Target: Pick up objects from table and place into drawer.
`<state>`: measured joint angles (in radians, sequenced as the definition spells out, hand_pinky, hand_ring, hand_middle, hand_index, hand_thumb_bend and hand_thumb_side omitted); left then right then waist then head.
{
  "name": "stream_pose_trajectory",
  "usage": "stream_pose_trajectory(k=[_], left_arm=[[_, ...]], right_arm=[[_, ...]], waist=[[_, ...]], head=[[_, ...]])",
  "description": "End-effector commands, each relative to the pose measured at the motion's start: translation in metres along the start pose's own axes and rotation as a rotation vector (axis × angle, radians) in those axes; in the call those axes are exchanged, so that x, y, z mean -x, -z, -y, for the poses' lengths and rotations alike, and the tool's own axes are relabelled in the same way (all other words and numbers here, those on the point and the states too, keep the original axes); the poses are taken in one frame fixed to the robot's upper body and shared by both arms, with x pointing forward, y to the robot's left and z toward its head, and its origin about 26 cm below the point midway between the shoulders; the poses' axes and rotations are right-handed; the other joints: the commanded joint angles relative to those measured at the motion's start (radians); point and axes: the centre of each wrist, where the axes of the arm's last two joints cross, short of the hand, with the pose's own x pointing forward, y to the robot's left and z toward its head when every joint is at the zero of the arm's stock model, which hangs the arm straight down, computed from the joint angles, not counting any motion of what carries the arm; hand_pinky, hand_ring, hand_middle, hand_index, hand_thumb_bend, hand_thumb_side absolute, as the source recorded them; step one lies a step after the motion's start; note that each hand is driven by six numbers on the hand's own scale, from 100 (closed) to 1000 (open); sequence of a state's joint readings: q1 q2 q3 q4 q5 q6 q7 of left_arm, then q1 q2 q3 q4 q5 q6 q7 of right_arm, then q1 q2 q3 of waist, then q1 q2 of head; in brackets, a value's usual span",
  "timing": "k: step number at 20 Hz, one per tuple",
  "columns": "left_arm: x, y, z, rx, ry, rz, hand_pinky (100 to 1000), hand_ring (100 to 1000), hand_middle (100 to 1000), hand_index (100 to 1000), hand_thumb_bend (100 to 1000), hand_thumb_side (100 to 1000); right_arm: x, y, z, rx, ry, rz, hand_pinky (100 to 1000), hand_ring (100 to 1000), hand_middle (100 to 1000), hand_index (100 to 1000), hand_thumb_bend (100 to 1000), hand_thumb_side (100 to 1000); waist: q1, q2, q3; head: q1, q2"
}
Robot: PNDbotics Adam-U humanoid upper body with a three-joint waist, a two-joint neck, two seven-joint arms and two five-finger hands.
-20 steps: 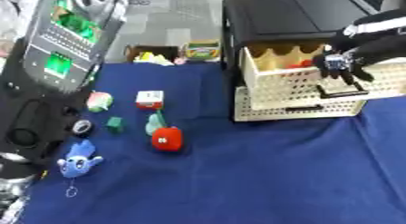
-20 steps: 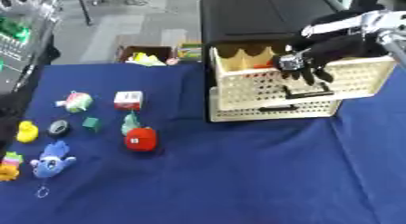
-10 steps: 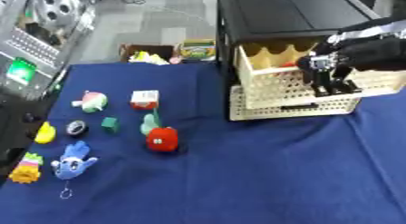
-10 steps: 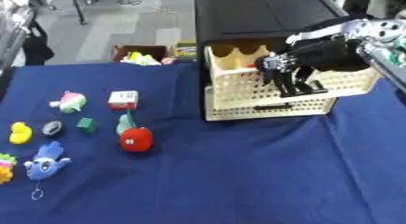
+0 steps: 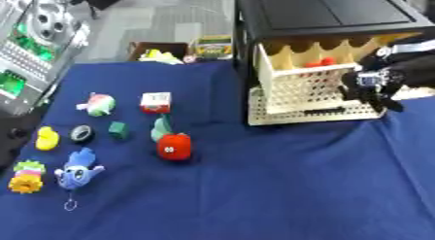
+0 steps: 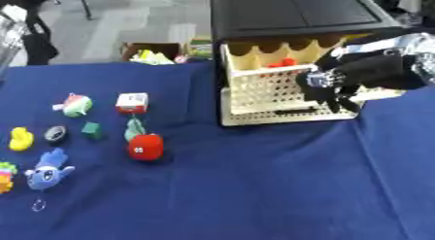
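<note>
Right hand [image 6: 327,86] of ours sits against the front of the pulled-out upper drawer [image 6: 272,83], fingers curled downward over the lattice face; whether they hook the drawer or merely rest on it we cannot tell, and we see nothing carried in them. Our left hand shows partly at the left edge of both views.

Inside the drawer a red thing [image 6: 283,63] lies near the back. What remains to be picked lies well apart from our hand, across the blue desk [image 5: 255,185] to its left: a red round toy [image 5: 174,146] nearest, with a pale green piece [image 5: 159,128] touching its upper edge, then a red-and-white box [image 5: 155,102], a small green cube [image 5: 118,129], a pink-and-green toy [image 5: 98,103], a dark ring [image 5: 81,133], a yellow duck [image 5: 45,138], a blue plush [image 5: 78,167] and a yellow-and-green toy [image 5: 25,178] at the left edge.

We judge the coming move turns on that leftward reach: the red toy is the closest candidate, lying left of and nearer to us than the drawer front. It looks about as wide as tall, so no long axis dictates the wrist angle. For the far-left toys the partly seen left arm would be the nearer one.
</note>
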<state>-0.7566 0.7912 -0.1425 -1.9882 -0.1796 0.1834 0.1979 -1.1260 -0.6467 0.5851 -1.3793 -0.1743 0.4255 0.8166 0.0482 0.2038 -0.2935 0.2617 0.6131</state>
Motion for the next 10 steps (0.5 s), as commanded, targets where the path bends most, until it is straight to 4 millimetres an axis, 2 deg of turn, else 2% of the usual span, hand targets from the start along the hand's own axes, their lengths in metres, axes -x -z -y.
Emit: stream_pose_trajectory(k=[1, 10], left_arm=[[-0.004, 0.004, -0.011, -0.029, 0.019, 0.023, 405, 687, 681, 914, 100, 668], [-0.005, 0.006, -0.010, -0.044, -0.003, 0.020, 406, 686, 676, 912, 100, 675]], right_arm=[[-0.006, -0.015, 0.009, -0.031, 0.011, -0.062, 224, 413, 449, 571, 100, 618], [0.012, -0.001, 0.015, 0.024, -0.055, -0.122, 331, 527, 566, 665, 100, 800]], waist=[[-0.003, -0.017, 0.002], [-0.009, -0.021, 0.013]], head=[[-0.001, -0.011], [-0.001, -0.013]])
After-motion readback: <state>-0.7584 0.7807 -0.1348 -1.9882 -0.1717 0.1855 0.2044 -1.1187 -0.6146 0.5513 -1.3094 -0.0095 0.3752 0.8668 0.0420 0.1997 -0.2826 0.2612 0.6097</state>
